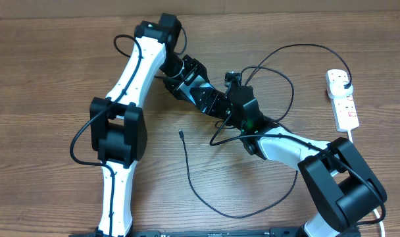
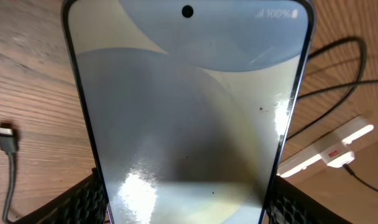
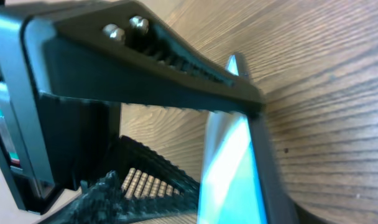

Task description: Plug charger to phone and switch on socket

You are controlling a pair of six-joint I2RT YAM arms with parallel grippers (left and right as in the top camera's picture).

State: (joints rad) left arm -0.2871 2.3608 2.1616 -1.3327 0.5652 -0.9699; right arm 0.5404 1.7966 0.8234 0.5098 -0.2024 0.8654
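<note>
Holding the phone [image 2: 186, 93] by both long edges in the left hand [image 2: 186, 200], probably to pass it to the right hand, right hand [image 3: 201, 146] around the phone's edge, its grip impossible to tell, cable tip [image 2: 7, 138] loose on the desk [image 2: 33, 68] beside the phone.

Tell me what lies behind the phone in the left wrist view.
Around the phone you can see the wooden table, with the charger connector tip at left and its black cable and the socket at right. Anything directly behind the phone is covered.
</note>
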